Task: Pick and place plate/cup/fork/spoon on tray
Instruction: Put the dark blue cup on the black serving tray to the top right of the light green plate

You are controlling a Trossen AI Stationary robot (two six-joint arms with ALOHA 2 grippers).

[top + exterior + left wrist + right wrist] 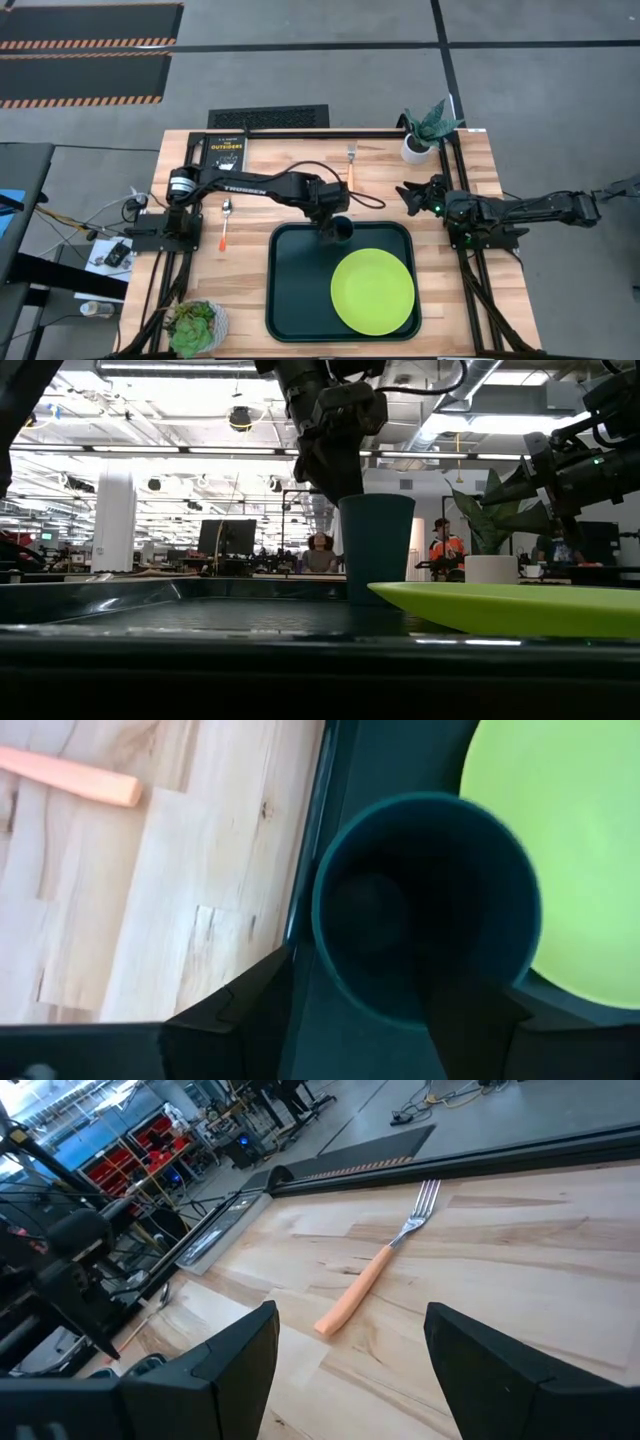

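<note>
The dark teal cup [343, 230] stands upright on its base at the far edge of the dark green tray [298, 292], beside the lime-green plate [372, 291], which lies flat in the tray. My left gripper [335, 222] is open right above the cup [430, 900]. One finger is over the cup's opening and the other is outside its wall. The fork [351, 165] lies on the table beyond the tray, and the spoon [226, 222] lies to the tray's left. My right gripper [408, 195] is open and empty at the table's right, facing the fork [385, 1265]. My left gripper [365, 975] comes at the cup from above, its fingers either side of the rim's wall [345, 985] with a wide gap between them. I cannot tell whether a finger touches the rim. The cup [376, 550] stands upright on the tray.
A black book [225, 150] lies at the table's far left. A white pot with a plant [425, 135] stands at the far right, and a succulent [195, 328] at the near left. People sit in the room behind the table [445, 550].
</note>
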